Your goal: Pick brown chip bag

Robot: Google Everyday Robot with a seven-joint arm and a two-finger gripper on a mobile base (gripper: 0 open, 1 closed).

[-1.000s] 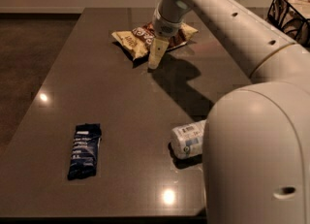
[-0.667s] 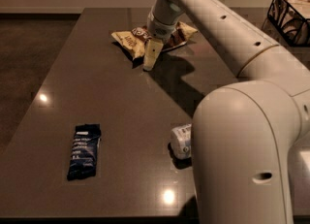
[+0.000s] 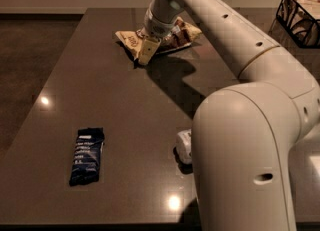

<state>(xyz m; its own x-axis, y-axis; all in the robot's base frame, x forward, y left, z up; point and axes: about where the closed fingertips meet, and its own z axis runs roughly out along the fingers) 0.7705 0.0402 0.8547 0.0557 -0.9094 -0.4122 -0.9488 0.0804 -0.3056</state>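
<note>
Brown chip bag [image 3: 131, 39] lies at the far end of the tabletop [image 3: 120, 115]. End effector [image 3: 148, 51] is low over its left part, apparently touching. Whether it grips anything: cannot tell. Step: grasping. Next: secure hold, then lift clear.

Gripper [image 3: 146, 54] meets the brown chip bag [image 3: 180, 32].

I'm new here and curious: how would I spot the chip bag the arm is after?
Look to the far end of the dark table, where the gripper is down at the brown chip bag. Unlike the flat dark blue bar wrapper near the front edge, it is crinkly, brown in the middle with pale yellow ends.
</note>
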